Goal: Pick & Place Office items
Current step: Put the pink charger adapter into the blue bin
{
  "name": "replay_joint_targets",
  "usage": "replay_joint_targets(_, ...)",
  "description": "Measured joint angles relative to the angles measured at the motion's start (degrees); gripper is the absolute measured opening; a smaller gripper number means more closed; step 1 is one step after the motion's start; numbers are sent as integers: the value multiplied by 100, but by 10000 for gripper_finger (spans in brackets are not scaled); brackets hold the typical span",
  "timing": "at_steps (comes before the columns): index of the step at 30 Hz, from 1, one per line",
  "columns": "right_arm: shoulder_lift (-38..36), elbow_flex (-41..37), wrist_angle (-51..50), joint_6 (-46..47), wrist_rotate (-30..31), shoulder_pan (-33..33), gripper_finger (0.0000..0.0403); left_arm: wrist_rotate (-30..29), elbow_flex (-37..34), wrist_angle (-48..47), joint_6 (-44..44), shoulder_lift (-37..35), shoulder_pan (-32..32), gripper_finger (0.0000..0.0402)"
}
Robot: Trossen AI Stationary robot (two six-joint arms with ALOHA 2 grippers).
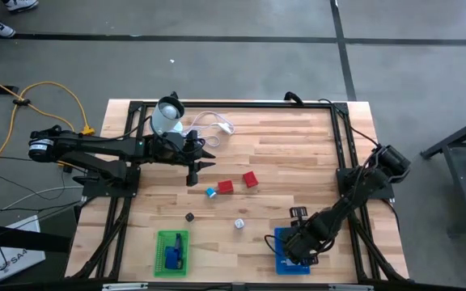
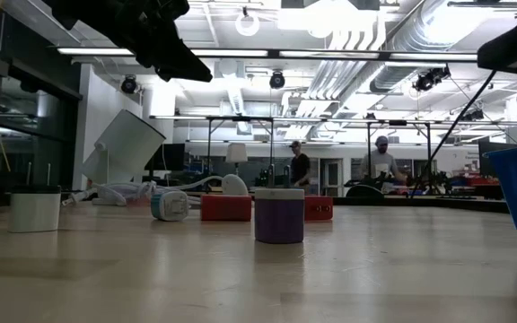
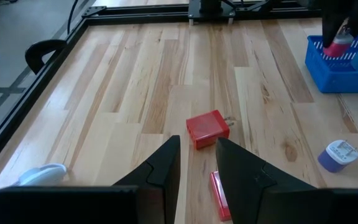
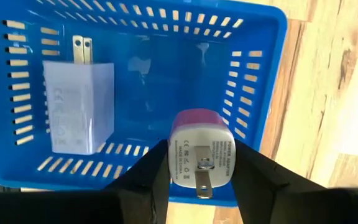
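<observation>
Small office items lie mid-table: two red blocks [image 1: 251, 179] [image 1: 225, 187], a blue-and-white piece [image 1: 211, 192], a dark round piece [image 1: 189, 217] and a white-and-purple round one [image 1: 239, 224]. My left gripper [image 1: 192, 171] hovers open above the table, left of the red blocks; in its wrist view a red block [image 3: 207, 129] lies just past the gripper [image 3: 197, 168]. My right gripper [image 4: 201, 165] is over the blue basket [image 1: 281, 260], shut on a white-and-pink plug adapter [image 4: 201, 149]. Another white adapter [image 4: 78, 106] lies flat in that basket. My right gripper pinches the white-and-pink plug adapter between its two fingers, one on each side face near the pronged end [image 4: 202, 163]. The adapter is lifted clear above the blue basket's floor [image 4: 154, 74], its metal prongs facing the wrist camera.
A green basket [image 1: 161, 257] with a blue item inside stands at the near edge, left of the blue one. A white desk lamp [image 1: 167, 117] and a coiled white cable [image 1: 209, 123] sit near the far edge. Black frame rails border the table. People stand in the room behind.
</observation>
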Motion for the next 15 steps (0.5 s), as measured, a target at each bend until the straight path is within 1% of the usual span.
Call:
replay_joint_targets(9, -4, -2, 14, 192, 19, 2, 127, 0, 0, 0, 0, 0, 0, 98)
replay_joint_targets(15, 176, -7, 142, 278, 62, 40, 127, -2, 0, 0, 0, 0, -2, 98)
